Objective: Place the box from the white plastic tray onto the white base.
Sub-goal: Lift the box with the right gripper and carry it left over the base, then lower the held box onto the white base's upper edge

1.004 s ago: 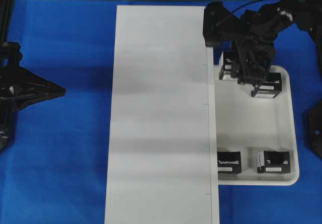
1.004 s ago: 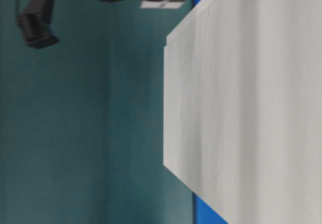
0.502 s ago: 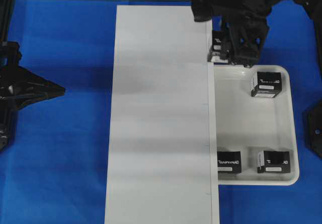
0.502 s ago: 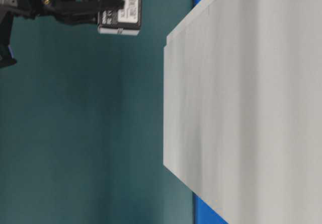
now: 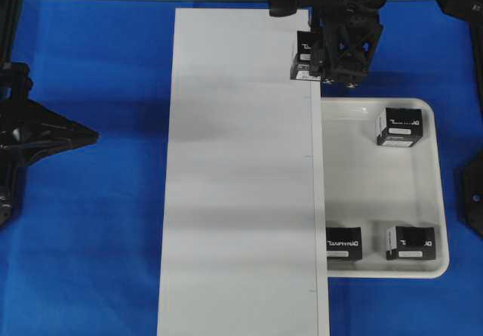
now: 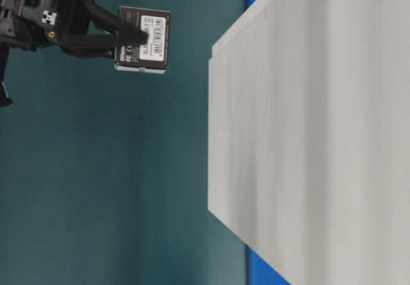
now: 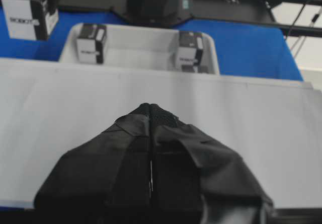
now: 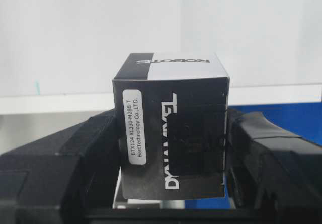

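Long white base (image 5: 241,177) flat on blue table (image 5: 98,223), running near to far. Just right of it, white plastic tray (image 5: 377,200), holding three black boxes: one far right (image 5: 400,127), two along near edge (image 5: 343,243) (image 5: 410,242). Fourth box (image 5: 306,57) lifted clear, over base's far right edge, clamped between fingers of right gripper (image 5: 321,55). Left gripper (image 7: 151,148) closed, jaws pressed together, well left of base.
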You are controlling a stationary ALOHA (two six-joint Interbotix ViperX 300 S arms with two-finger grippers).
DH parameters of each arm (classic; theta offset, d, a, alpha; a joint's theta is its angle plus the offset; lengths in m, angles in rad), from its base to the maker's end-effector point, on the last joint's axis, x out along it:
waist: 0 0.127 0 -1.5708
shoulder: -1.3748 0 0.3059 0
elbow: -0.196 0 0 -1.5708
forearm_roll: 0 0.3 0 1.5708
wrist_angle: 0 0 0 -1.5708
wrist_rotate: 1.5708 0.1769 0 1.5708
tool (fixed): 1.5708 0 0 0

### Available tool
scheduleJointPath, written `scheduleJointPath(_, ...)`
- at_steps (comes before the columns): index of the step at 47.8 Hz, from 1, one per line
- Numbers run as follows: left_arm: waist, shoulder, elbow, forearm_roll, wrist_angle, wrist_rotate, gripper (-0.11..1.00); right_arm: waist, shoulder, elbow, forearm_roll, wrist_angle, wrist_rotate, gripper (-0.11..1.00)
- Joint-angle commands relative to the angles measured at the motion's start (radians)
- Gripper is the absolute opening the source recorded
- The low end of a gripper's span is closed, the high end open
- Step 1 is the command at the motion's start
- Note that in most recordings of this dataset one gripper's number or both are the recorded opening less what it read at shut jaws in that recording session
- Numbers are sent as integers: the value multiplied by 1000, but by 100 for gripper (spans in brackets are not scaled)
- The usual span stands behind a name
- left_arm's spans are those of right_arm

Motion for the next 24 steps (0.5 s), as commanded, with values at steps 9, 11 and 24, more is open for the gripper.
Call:
scheduleJointPath(9,0,5,-29,2,-9,0,-7,11,40,-15,3,-44,-2,58)
scheduleJointPath(11,0,5,-29,2,-9,0,-7,11,49,-15,2,-48,-3,58)
scheduleJointPath(24,2,5,-29,2,-9,0,-7,12,94,-15,-3,-51,-25,58)
